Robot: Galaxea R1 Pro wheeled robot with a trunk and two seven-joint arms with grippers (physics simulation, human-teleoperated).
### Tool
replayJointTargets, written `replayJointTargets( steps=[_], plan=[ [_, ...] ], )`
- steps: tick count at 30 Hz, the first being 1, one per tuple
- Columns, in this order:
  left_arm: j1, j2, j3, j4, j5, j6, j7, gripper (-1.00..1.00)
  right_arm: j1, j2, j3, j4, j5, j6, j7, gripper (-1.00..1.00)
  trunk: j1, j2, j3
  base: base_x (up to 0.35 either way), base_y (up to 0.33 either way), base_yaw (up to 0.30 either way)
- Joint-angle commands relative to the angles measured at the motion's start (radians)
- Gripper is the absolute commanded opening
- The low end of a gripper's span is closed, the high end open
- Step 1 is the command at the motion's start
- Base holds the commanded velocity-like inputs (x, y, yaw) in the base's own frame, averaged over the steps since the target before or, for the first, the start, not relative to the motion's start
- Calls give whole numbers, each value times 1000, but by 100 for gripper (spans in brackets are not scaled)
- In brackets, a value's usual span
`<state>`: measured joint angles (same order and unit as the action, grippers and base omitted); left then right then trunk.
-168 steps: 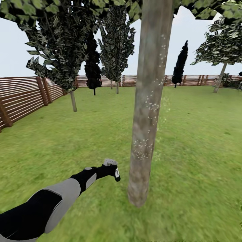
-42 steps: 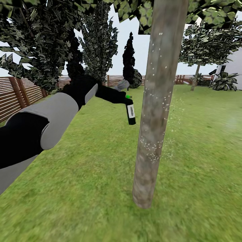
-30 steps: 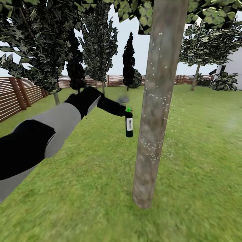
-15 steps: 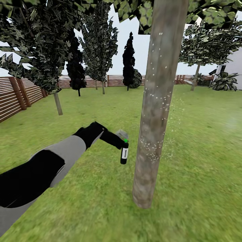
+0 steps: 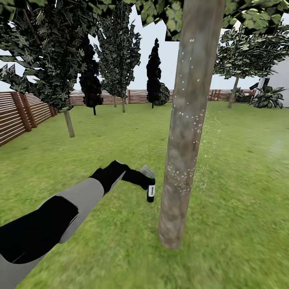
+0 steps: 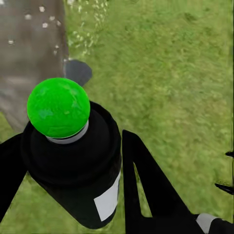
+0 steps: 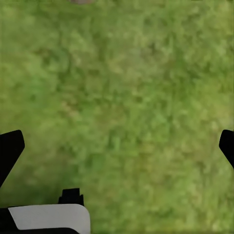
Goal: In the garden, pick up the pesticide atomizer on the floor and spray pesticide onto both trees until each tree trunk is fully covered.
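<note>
While left fingers [image 6: 131,165] grip atomizer [image 5: 151,190], pesticide [image 5: 179,176] specks dot trunk [image 5: 182,132].

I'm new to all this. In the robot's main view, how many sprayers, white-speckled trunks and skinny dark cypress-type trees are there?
pesticide atomizer: 1
white-speckled tree trunk: 1
dark cypress-like columns: 2
Total: 4

The tree trunk [image 5: 184,132] ran out past the top edge, its crown mostly cut off. Behind the pesticide atomizer [image 6: 73,156], the left gripper's [image 6: 68,165] fingers [image 6: 146,190] were partly hidden. The right gripper's [image 7: 117,146] fingertips [image 7: 9,148] were cropped at both side edges.
</note>
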<state>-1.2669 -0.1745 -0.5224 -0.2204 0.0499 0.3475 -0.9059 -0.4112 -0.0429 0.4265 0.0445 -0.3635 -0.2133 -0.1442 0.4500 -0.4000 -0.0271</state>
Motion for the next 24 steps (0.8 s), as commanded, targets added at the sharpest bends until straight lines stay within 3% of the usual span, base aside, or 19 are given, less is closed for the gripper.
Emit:
replayJointTargets(
  steps=[1,2,3,6,9,10,13,15,16,17,22,24],
  plan=[
    [1,0,2,-40,57,1,23,-100,0,0,0,0,0,-1,0,100,0,0,0,0,0,0],
    [1,0,5,-73,89,12,73,-100,0,0,0,0,0,-2,0,100,0,0,0,0,0,0],
    [2,0,9,-140,125,57,174,-100,0,0,0,0,0,-2,0,100,0,0,0,0,0,0],
    [2,0,11,-287,202,169,293,-100,0,0,0,0,0,-2,0,100,0,0,0,0,0,0],
    [3,0,13,-319,255,216,475,-100,0,1,0,0,0,-1,0,100,0,0,0,0,0,0],
    [3,0,14,-323,266,252,506,-100,0,1,0,0,0,-1,0,100,0,0,0,0,0,0],
    [0,0,19,-339,298,295,536,-100,0,1,0,0,0,-1,0,100,0,0,0,0,0,0],
    [-31,0,23,-340,383,312,538,-100,0,1,0,0,0,-1,0,100,0,0,0,0,0,0],
    [-62,0,23,-345,434,365,538,-100,0,1,0,0,0,-1,0,100,0,0,0,0,0,0],
    [-99,0,24,-368,457,403,539,-100,0,2,0,0,0,-1,0,100,0,0,0,0,0,0],
    [-173,0,29,-384,476,477,539,-100,0,3,0,0,0,-1,0,100,0,0,0,0,0,0],
    [-220,0,74,-384,477,482,539,-100,0,3,0,0,0,-1,0,100,0,0,0,0,0,0]
  ],
)
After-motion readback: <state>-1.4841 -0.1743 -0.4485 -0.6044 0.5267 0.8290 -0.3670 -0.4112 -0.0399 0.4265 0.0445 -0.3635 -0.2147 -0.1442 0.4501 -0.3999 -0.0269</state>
